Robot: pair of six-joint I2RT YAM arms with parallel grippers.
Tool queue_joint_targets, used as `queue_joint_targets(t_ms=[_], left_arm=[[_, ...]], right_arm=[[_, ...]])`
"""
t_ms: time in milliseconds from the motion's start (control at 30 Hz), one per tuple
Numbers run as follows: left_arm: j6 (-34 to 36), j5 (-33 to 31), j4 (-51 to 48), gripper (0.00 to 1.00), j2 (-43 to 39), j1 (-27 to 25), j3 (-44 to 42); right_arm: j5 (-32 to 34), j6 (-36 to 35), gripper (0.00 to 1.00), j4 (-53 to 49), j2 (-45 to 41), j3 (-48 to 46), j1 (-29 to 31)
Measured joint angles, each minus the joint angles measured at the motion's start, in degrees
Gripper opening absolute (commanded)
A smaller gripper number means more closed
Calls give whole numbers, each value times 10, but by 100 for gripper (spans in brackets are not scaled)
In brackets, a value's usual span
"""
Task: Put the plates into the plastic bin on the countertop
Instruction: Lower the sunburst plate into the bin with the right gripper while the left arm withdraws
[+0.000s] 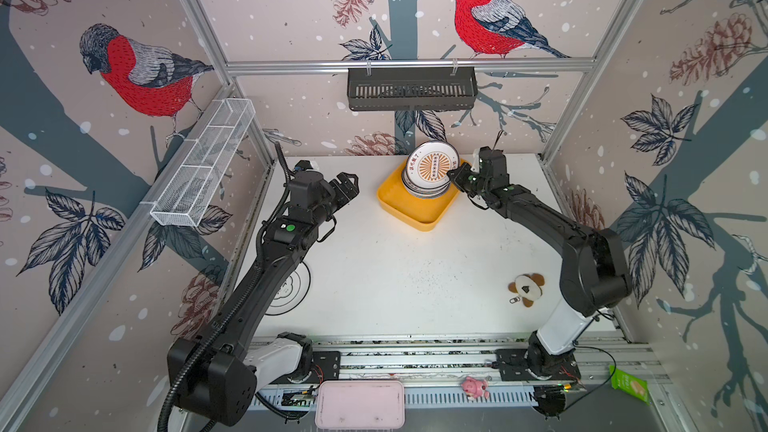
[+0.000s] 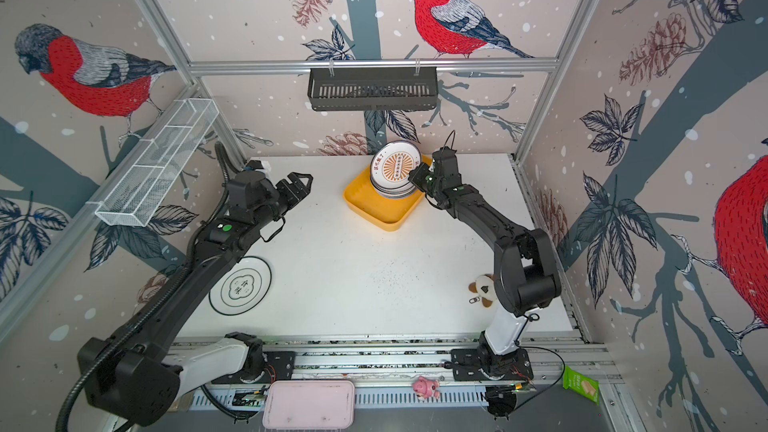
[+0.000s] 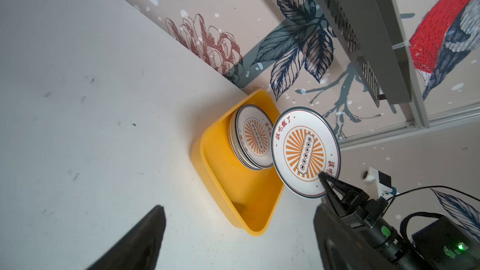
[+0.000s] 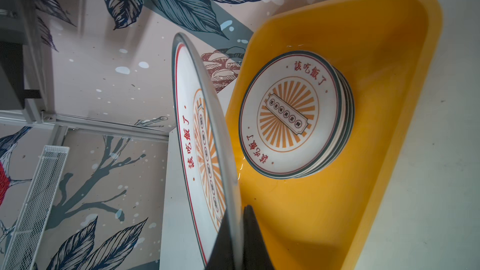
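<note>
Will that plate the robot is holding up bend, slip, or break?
The plate is probably stiff: it holds its round shape though the jaws pinch only its rim. It looks glossy, so it might slip from that small grip. It looks like hard glazed ware, so dropping onto the stack in the yellow bin could chip it.

Bullfinch wallpaper (image 1: pixel 291 14), aluminium rail (image 1: pixel 291 66), black slotted basket (image 1: pixel 411 91), white mesh basket (image 1: pixel 203 163)

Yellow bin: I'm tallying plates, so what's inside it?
At the bin's far end, a plate stack, sunburst plate topmost; near end bare. Lower plates show only rims, faces covered.
</note>
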Motion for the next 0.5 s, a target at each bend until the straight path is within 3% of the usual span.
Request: queue_joint_targets(t_ms=[233, 500], left_arm=[[-4, -91, -49, 96, -68, 10, -33], [-4, -147, -119, 96, -139, 100, -86]], right_arm=[[-18, 0, 3, -21, 100, 94, -13], [-45, 0, 3, -62, 192, 167, -21]])
